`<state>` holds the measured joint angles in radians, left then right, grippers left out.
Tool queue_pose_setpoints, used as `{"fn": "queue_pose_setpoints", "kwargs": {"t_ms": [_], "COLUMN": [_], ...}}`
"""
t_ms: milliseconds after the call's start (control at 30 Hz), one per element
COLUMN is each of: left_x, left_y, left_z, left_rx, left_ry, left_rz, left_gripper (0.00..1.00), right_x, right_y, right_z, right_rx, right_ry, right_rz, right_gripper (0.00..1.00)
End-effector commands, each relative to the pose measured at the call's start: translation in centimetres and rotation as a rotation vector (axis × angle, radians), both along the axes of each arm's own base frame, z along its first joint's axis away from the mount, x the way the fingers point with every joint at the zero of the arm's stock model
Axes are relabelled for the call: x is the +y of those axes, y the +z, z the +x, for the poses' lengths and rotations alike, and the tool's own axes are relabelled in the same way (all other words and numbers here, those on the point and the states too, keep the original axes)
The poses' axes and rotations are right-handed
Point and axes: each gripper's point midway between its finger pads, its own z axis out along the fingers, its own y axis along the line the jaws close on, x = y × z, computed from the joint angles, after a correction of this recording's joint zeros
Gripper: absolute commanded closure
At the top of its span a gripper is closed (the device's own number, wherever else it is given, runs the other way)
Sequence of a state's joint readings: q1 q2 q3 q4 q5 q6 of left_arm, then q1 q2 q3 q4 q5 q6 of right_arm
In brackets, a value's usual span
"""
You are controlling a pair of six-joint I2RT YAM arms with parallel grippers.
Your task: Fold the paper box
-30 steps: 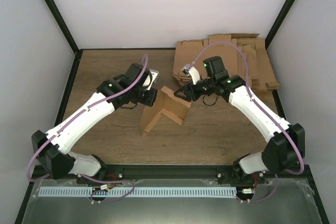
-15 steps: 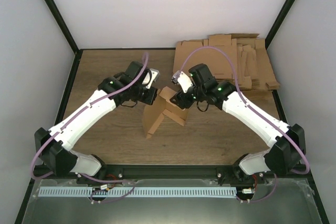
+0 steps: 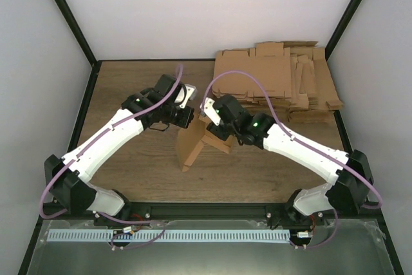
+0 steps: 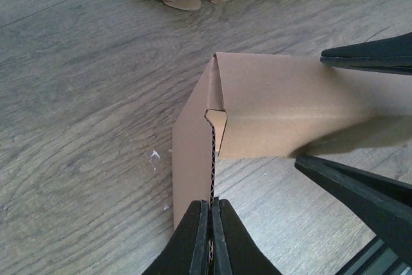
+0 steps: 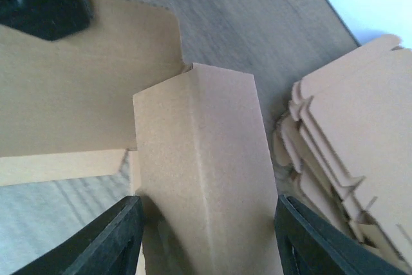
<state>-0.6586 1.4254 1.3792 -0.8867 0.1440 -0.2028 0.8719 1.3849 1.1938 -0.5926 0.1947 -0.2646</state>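
- One paper box (image 3: 196,140) stands near the middle of the counter (image 3: 129,88), between the two arms; it is part folded, with panels raised on edge and meeting at a creased corner
- One pile of flat cardboard blanks (image 3: 283,78) lies at the far right of the counter, well apart from the box; the sheets overlap too much to count
- Two end effectors, one on each arm, both at the box
- The left end effector (image 4: 210,214) is fully closed, its two fingers pinching the bare corrugated edge of one upright panel
- The right end effector (image 5: 207,204) is part open, with one folded panel of the box between its fingers (image 5: 109,236)
- In the left wrist view one right finger lies at the panel's far edge and the other stands a little clear of the near edge, so it straddles the panel without clamping it
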Motion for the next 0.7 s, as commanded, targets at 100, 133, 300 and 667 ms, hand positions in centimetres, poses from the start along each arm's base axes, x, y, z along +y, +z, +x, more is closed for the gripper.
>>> {"fn": "queue_pose_setpoints", "kwargs": {"t_ms": [100,133,300,667], "left_x": [-0.4,-0.4,-0.4,-0.6], "left_y": [-0.5,-0.6,-0.5,-0.3], "left_z": [-0.4,-0.4,-0.3,-0.5], "left_rx": [0.042,0.043,0.042,0.046], "left_ry": [-0.028,-0.029,-0.032,-0.047], "left_rz": [-0.013,-0.013,-0.019,-0.037], "left_gripper": [0.96,0.96,0.96,0.96], "right_x": [-1.0,-0.9,-1.0,-2.5], "right_y": [-2.4,-2.5,-3.0,-3.8], "right_z": [0.8,0.7,0.8,2.3], "right_rx": [-0.134,-0.130,-0.151,-0.349], "right_ry": [-0.029,-0.023,-0.032,-0.090], "right_rz": [-0.163,-0.154,-0.146,-0.207], "right_gripper": [0.42,0.43,0.54,0.64]}}
